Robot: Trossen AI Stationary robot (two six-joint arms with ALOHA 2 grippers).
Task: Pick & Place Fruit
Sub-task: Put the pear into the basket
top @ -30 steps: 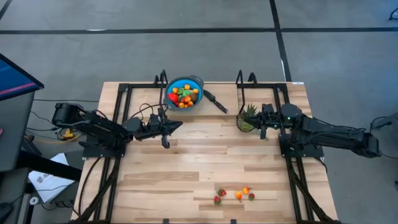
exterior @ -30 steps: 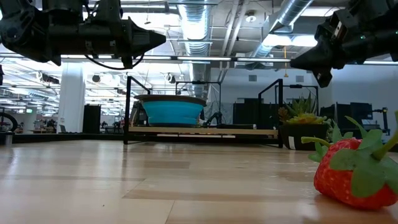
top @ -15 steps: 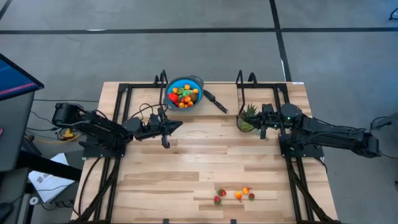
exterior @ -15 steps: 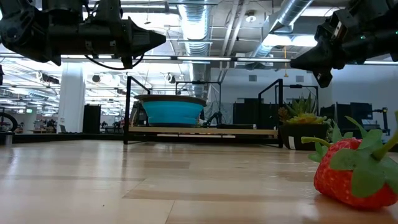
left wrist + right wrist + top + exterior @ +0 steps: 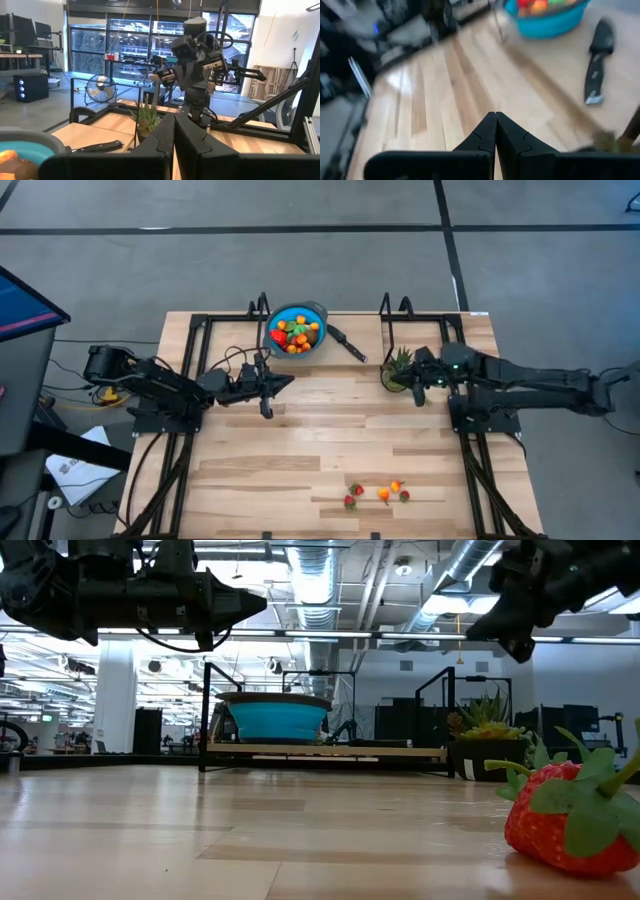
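a: what could go wrong from here?

b: a few loose fruits (image 5: 379, 494) are seen near the front edge of the table (image 5: 300, 440), well apart from both arms. the right gripper (image 5: 416, 383) is held above the table just beside the spiky plant (image 5: 399, 367), so the plant could be knocked if a swing toward the fruit is started low. the small pieces could also be nudged off the edge by a shut pincer.

a: how are the pincers set?

b: the right one is pressed fully shut, nothing held. the left gripper (image 5: 286, 381) is likewise shut and empty, parked beside the blue bowl (image 5: 296, 328).

a: and the fruit itself?

b: tiny red strawberries and orange pieces are clustered together; one strawberry (image 5: 570, 818), green-leaved, is seen lying on the wood. more fruit is heaped in the bowl.
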